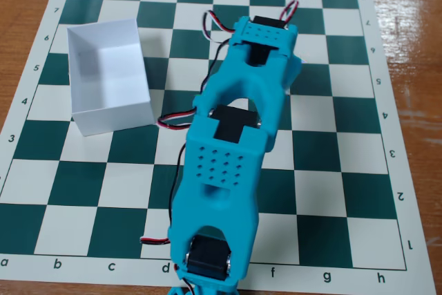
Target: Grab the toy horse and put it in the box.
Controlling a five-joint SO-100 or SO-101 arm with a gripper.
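chessboard [331, 191] fills our fixed view, with open squares from three to five o'clock. our turquoise arm [228, 170] runs from six towards twelve, hiding its gripper, so we cannot tell its opening. box [110, 119] sits at ten o'clock, apart from the arm. we see no toy horse.

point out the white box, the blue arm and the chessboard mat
white box [114, 117], fixed view, front outer wall
blue arm [221, 170], fixed view, perforated upper face
chessboard mat [345, 170], fixed view, bare square at right
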